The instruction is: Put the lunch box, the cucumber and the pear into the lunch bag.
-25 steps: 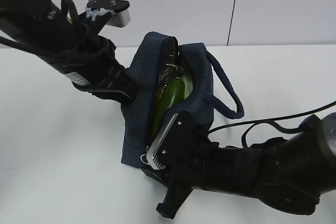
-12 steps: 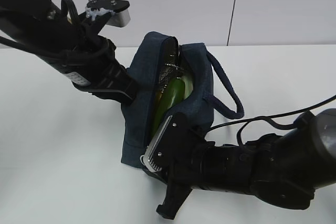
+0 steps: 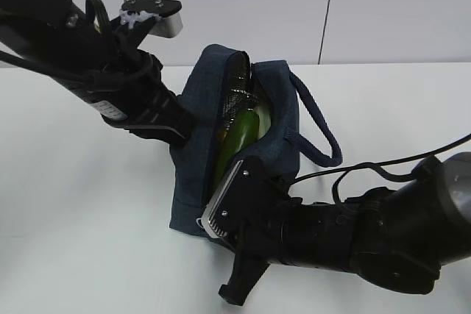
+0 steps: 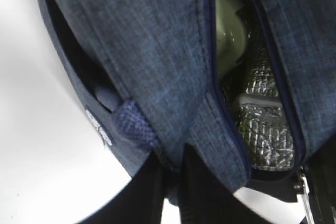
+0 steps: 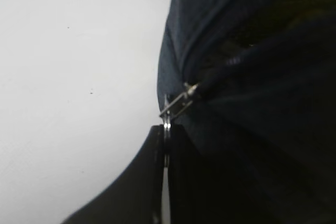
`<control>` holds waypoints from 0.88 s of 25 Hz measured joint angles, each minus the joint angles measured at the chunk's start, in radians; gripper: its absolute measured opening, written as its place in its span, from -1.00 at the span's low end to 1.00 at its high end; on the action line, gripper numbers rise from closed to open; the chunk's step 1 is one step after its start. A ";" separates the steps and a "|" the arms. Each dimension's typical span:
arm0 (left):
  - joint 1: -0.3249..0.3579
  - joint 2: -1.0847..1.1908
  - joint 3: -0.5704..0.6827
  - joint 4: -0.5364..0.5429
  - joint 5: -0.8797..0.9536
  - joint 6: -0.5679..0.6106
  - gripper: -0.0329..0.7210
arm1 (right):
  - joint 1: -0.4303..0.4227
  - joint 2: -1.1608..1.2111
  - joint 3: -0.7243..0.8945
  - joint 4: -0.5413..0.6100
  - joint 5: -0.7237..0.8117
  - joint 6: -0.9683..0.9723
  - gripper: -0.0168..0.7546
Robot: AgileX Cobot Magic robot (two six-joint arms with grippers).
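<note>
The dark navy lunch bag (image 3: 195,108) lies on the white table with its zip opening gaping along the top. The green cucumber (image 3: 239,134) lies inside it against the silvery lining (image 4: 262,124). The lunch box's pale green lid (image 4: 228,35) shows deeper in the bag. The pear is hidden. My left gripper (image 4: 173,174) is shut on the bag's fabric edge at the opening. My right gripper (image 5: 167,132) is shut on the zipper's metal ring pull (image 5: 167,121) at the bag's near end. In the exterior view the left gripper's fingertips are hidden behind the arm and the bag.
The bag's looped handle (image 3: 320,134) hangs out to the right on the table (image 3: 81,204). My right arm (image 3: 353,244) lies low across the front right, with a cable (image 3: 397,163) behind it. My left arm (image 3: 110,79) comes in from the upper left.
My right gripper has closed on the ring pull. The bag, the cucumber and my left arm look unmoved.
</note>
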 joint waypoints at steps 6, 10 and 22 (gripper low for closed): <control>0.000 0.000 0.000 0.000 -0.001 0.000 -0.90 | 0.000 0.000 0.000 -0.006 0.000 0.022 -0.96; 0.000 0.003 0.000 0.000 -0.002 0.000 -0.90 | 0.000 -0.010 0.000 -0.073 0.000 0.107 -0.96; 0.000 0.004 0.007 -0.003 -0.012 0.000 -0.90 | 0.000 -0.140 0.054 -0.143 0.007 0.200 -0.96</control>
